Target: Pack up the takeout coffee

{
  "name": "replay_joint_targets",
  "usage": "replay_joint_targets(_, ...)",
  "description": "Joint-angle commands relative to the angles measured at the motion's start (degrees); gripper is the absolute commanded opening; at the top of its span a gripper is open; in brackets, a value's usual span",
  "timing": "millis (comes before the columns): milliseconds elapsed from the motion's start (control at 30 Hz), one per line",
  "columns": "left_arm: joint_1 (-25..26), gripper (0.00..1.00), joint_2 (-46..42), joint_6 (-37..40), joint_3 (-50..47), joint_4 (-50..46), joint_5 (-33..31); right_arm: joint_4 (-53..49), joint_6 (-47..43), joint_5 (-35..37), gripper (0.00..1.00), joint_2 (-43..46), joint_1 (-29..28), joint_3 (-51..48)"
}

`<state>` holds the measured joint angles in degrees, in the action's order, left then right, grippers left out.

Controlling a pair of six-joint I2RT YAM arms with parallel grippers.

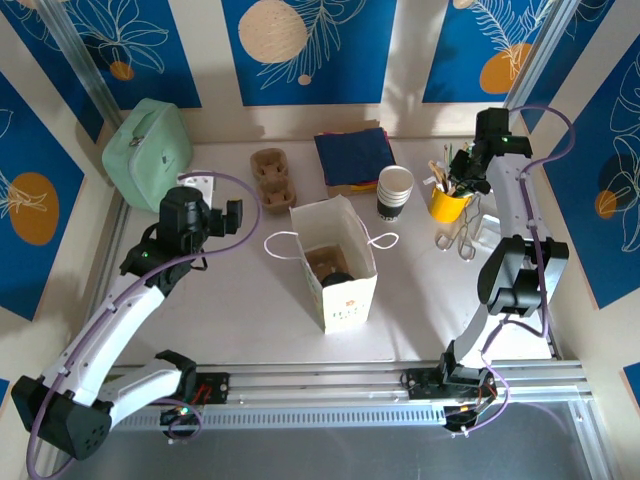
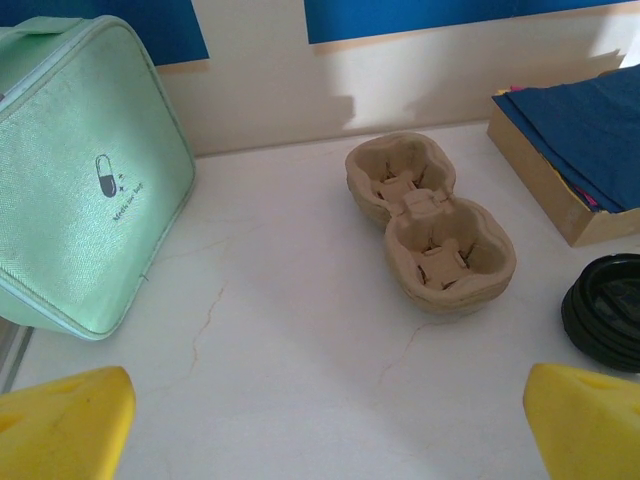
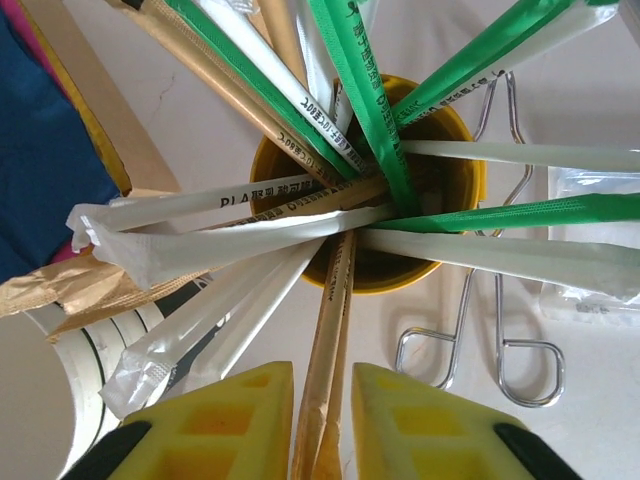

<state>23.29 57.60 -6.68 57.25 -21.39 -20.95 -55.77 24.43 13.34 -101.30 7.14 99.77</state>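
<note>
The coffee cup (image 1: 337, 277) seems already in the paper bag (image 1: 350, 300), and the right gripper (image 3: 323, 420) is part open around a brown wrapped stick (image 3: 335, 300), to lift next from the yellow pot (image 3: 470, 150), while the left gripper (image 2: 325, 420) hangs wide open, empty

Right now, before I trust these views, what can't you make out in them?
Bag contents: top view, its walls hide all but a brown holder and a dark round top.
Lids: left wrist view, cut off by the right edge.
Pouch print: left wrist view, too small to read.
Yellow cup inside: right wrist view, wrapped straws cover it.
</note>
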Motion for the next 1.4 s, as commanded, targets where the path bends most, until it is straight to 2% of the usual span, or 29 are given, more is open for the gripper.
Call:
replay_joint_targets(0,-0.96,0.99,-0.39,-1.02,-0.55,2.28,1.13,-1.76,-1.08,0.41,0.21,-0.26,-0.12,2.65)
replay_joint_targets(133,-1.24,0.99,-0.18,-1.30,-0.57,2.36,1.60,-2.23,-1.75,1.16,0.20,-0.60,-0.11,3.45)
replay_joint_targets(433,-1.97,0.99,-0.51,-1.57,-0.57,2.27,1.89,-2.51,-1.63,-0.30,0.09,-0.77,0.22,4.12)
replay_joint_targets(600,-2.11,0.99,-0.82,-1.62,-0.66,2.06,1.98,-2.68,-1.48,-0.73,0.09,-1.01,0.25,4.21)
replay_joint_targets(733,-2.16,0.99,-0.90,-1.83,-0.74,2.00,2.23,-3.03,-1.48,-0.16,0.15,-1.10,0.14,4.04)
replay_joint_targets(1000,-2.28,0.99,-0.85,-2.01,-0.92,2.10,2.38,-3.12,-1.36,-0.29,0.15,-1.54,-0.46,3.48)
replay_joint_targets(1367,-2.50,0.99,-1.15,-2.08,-0.94,2.15,2.49,-4.25,-2.40,0.98,0.07,-1.16,-0.58,5.44)
